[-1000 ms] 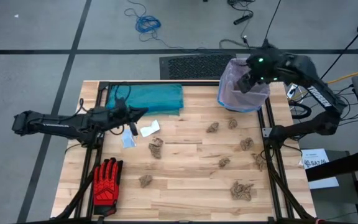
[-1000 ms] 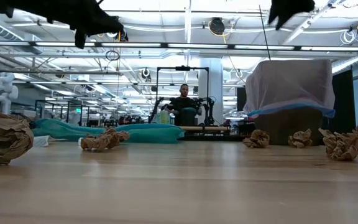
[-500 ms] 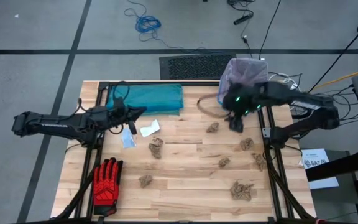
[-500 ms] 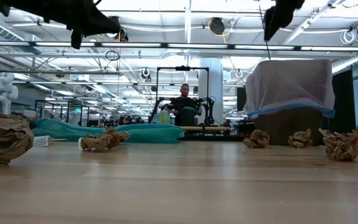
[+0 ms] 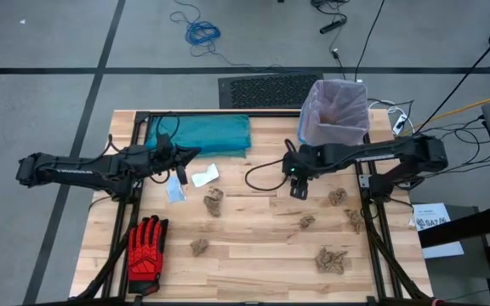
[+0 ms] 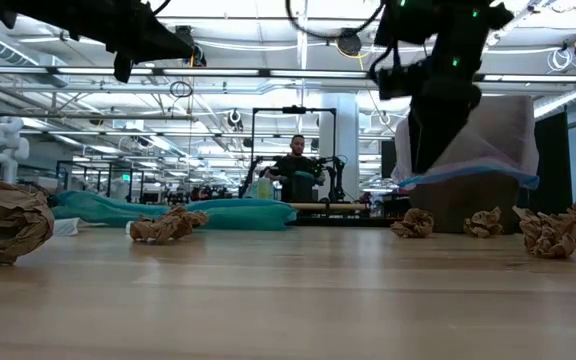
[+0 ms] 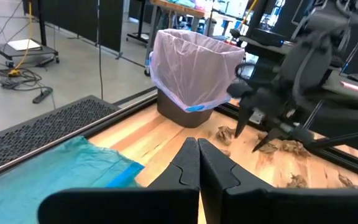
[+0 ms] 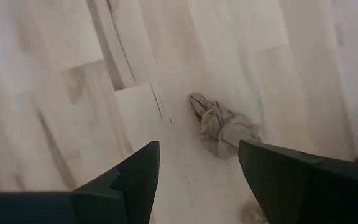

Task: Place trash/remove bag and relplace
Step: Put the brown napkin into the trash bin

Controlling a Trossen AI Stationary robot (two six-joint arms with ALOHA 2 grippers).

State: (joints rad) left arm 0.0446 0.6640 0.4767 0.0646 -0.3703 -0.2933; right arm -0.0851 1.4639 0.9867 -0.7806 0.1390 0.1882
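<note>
Hovering over the table just in front of the lined bin, the right gripper hangs with fingers spread and empty, a paper wad lying on the wood beneath them; the pink bag sits in the bin at the far right corner; more paper wads lie scattered over the right half; left gripper clenched, empty, raised above the teal bag; red glove near the front left edge.
</note>
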